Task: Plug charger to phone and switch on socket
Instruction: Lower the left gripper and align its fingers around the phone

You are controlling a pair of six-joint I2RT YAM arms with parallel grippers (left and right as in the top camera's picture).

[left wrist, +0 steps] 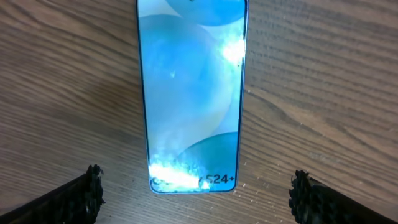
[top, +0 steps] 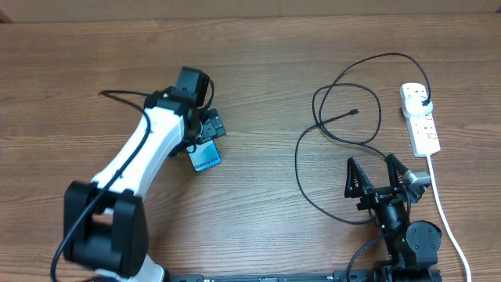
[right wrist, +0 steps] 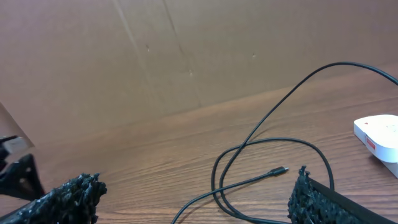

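Observation:
The phone [top: 207, 159] lies flat on the wood table with its blue screen lit. In the left wrist view the phone [left wrist: 193, 93] lies between my fingers and they do not touch it. My left gripper [top: 208, 133] [left wrist: 196, 196] is open over its near end. The charger cable [top: 344, 125] loops on the table at the right, its connector tip [top: 356, 111] [right wrist: 283, 170] lying free. Its black plug [top: 423, 100] sits in the white socket strip [top: 420, 125] [right wrist: 379, 134]. My right gripper [top: 376, 178] [right wrist: 196, 199] is open and empty, just short of the cable loops.
The strip's white cord [top: 443, 211] runs down the right side toward the table's front edge. A cardboard wall [right wrist: 155, 56] stands behind the table. The left arm's own black cable [top: 125, 94] arcs at the left.

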